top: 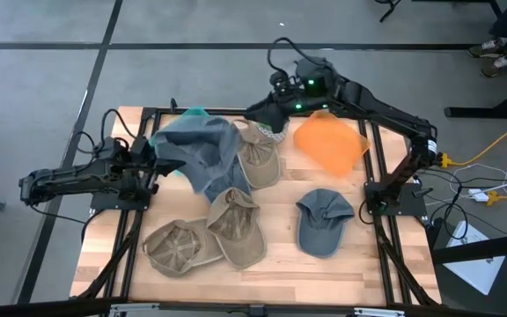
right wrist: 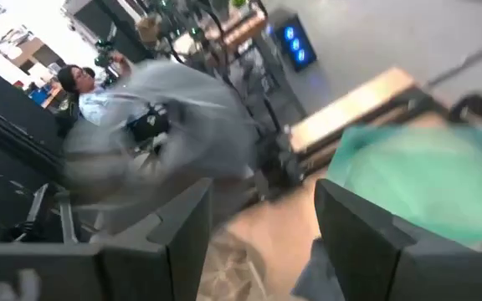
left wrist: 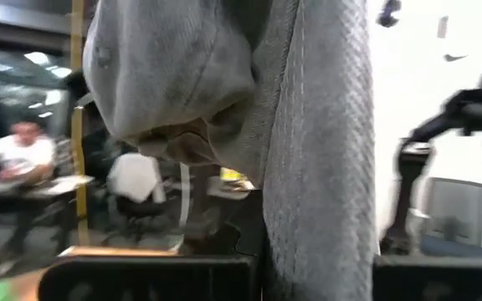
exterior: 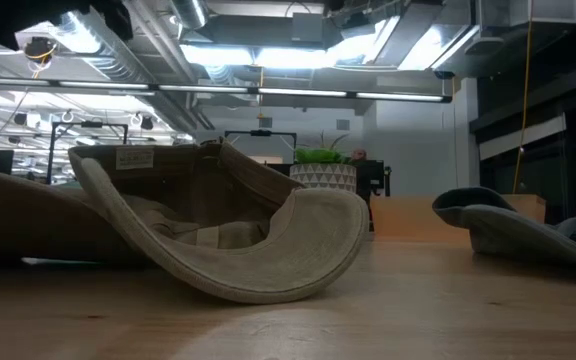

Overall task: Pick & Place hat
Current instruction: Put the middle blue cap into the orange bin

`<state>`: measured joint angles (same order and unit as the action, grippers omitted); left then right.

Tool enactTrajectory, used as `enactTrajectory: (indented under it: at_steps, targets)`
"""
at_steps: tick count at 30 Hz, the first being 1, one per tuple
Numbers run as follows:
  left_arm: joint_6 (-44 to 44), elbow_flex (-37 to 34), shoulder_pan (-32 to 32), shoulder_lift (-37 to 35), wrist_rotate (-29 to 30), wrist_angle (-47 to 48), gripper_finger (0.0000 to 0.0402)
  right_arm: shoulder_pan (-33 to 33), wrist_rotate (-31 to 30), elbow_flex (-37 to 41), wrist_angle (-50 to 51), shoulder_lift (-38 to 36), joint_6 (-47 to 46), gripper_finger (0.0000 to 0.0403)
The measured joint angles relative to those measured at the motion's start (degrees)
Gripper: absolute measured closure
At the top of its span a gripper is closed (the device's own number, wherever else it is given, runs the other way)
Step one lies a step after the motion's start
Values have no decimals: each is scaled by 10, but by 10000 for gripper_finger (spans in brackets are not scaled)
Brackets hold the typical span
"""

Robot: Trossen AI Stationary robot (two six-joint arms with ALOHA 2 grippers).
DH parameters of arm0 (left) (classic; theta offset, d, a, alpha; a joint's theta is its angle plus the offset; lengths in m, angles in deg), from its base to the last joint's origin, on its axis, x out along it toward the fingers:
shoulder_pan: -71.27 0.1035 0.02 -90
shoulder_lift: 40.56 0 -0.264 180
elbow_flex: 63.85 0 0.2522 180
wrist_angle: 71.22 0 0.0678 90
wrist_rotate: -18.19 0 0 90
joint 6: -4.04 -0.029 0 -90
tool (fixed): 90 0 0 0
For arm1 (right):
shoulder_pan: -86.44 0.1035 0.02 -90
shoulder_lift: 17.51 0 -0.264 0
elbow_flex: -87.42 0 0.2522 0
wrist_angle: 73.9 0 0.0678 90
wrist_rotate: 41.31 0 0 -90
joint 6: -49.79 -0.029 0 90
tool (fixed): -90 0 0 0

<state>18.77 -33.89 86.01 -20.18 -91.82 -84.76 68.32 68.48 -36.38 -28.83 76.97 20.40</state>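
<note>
Six hats show on the wooden worktop (top: pixel 280 255) from above: three tan ones (top: pixel 236 227), (top: pixel 176 246) a grey-blue one partly under the hanging hat, one dark grey-blue cap (top: pixel 322 220) lying alone toward the right, and a larger grey hat (top: pixel 202 151) hanging from the left claw (top: pixel 152 157), which is closed on its fabric above the worktop's left rear. The right claw (top: pixel 267 107) hovers at the rear centre with its fingers (right wrist: pixel 182 230) spread apart and empty, beside one orange cloth (top: pixel 328 141) and one teal piece (top: pixel 194 113). A label inside the nearest tan hat cannot be read.
</note>
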Motion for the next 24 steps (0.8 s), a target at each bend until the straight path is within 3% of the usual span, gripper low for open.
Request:
enactTrajectory:
  at_steps: [6, 10, 15, 24]
  targets:
    - [0, 0, 0, 0, -24, -17, 396, -9, 95, 0, -49, 57, -92, 195]
    - [0, 0, 0, 0, -24, -17, 396, -8, 188, 0, -156, 103, -167, 195]
    - [0, 0, 0, 0, -34, -17, 396, -8, 261, 0, -272, 135, -268, 195]
    - [0, 0, 0, 0, -44, -17, 395, -2, 300, 0, -326, 186, -375, 184]
